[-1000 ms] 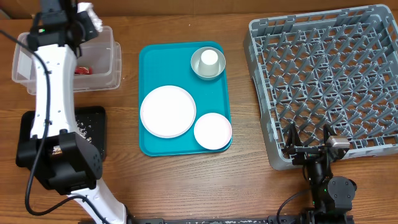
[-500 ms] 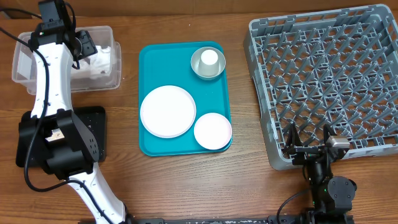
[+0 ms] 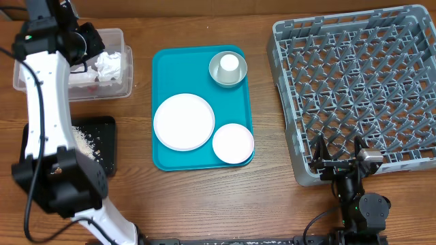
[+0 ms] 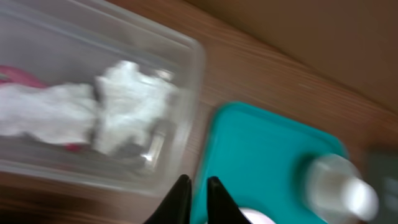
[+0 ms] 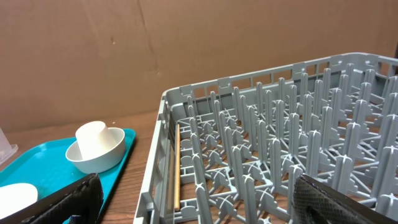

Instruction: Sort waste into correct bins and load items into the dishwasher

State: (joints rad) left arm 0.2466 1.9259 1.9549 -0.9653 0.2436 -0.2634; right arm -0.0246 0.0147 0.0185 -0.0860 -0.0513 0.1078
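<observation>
The table (image 3: 272,197) bears clear tub (image 3: 128,68), black tray (image 3: 107,160), teal tray (image 3: 170,71) and dish rack (image 3: 354,82).

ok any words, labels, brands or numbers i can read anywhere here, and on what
None can be read in any view.
The dish rack, teal tray, clear tub, large plate and cup show no print.
The left wrist view is too blurred to read anything.

Clear plastic tub (image 3: 128,76), crumpled paper napkin (image 3: 109,66)
</observation>
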